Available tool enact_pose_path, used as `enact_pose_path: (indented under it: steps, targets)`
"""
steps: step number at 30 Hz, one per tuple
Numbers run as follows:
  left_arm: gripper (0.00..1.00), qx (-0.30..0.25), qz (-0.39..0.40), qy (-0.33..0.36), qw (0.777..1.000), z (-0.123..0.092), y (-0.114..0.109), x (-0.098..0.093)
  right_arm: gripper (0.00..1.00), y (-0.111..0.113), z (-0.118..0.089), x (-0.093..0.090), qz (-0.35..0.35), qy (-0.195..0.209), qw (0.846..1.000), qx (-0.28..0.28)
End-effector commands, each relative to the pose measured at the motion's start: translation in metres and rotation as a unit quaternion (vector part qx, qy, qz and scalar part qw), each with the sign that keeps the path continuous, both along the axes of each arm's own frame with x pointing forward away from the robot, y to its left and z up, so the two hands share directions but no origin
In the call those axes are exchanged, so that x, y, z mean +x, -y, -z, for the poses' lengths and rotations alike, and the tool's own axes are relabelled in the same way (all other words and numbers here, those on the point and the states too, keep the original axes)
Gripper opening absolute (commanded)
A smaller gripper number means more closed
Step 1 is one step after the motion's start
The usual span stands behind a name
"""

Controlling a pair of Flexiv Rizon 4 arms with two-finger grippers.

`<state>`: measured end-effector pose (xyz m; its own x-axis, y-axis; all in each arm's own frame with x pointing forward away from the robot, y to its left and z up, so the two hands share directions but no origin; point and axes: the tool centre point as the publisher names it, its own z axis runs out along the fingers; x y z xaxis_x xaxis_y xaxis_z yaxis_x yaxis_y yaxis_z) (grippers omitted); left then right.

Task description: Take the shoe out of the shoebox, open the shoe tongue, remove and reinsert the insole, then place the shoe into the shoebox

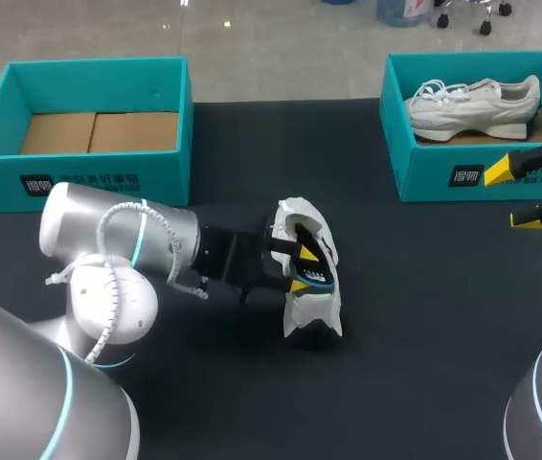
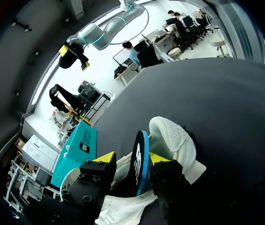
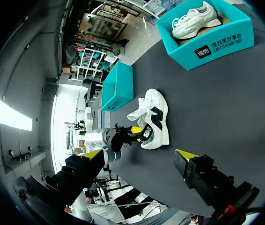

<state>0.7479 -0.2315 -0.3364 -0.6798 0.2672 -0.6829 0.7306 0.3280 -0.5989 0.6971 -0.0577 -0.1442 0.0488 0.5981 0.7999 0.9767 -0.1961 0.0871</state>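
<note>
Counted: two shoes, two shoeboxes, one insole, two grippers.

White fabric shoe (image 1: 311, 311) is out of the boxes, on the black table (image 1: 424, 335), centre of the frame in the head view; its long axis runs up-down the frame, crosswise to the left arm, which enters from the left; which end is the toe I cannot tell.

Black insole with a blue rim (image 2: 140, 161) stands on edge, partly out of the shoe's opening.

Left gripper (image 1: 301, 269) is at the shoe's opening, and the insole rises right at it; whether it is clenched on the insole or merely around it, I cannot tell.

Right gripper (image 1: 513, 195) is at the right edge of the frame; released, spread wide, holding nothing; just below the right teal cardboard shoebox (image 1: 424, 177); well apart from the shoe on the table.

Second white shoe (image 1: 472, 105) lies inside that box, upper right of the frame; long axis left-right, laces bunched at its left end.

Left teal cardboard shoebox (image 1: 89, 182) is at upper left; its brown cardboard floor shows.
</note>
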Motion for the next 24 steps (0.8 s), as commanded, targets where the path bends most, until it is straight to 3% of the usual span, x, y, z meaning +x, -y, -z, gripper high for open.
enact_pose_path:
  steps: [1,13,15,17,18,19,24]
  targets:
    - [0.43,0.000,0.000,0.002,1.000,-0.008,-0.010,-0.007,1.00,0.000,0.001,0.000,0.001,0.000,1.000,-0.001]
    - [0.37,0.014,0.016,0.017,1.000,-0.022,-0.022,-0.015,1.00,0.000,0.001,0.000,0.001,0.000,1.000,-0.001]
    - [0.27,0.028,0.028,0.022,0.999,-0.024,-0.023,-0.015,1.00,0.000,0.001,0.000,0.001,0.000,1.000,-0.001]
    - [0.24,0.048,0.044,0.026,0.998,-0.025,-0.025,-0.016,1.00,0.000,0.001,0.000,0.001,0.000,1.000,-0.001]
    - [0.17,0.057,0.051,0.029,0.997,-0.026,-0.026,-0.016,1.00,0.000,0.001,0.000,0.001,0.000,1.000,-0.001]
    - [0.02,0.065,0.059,0.030,0.996,-0.027,-0.027,-0.016,1.00,0.000,0.001,0.000,0.001,0.000,1.000,-0.001]
    - [0.00,0.125,0.111,0.043,0.985,-0.030,-0.028,-0.016,1.00,0.000,0.001,0.000,0.001,0.000,1.000,-0.001]
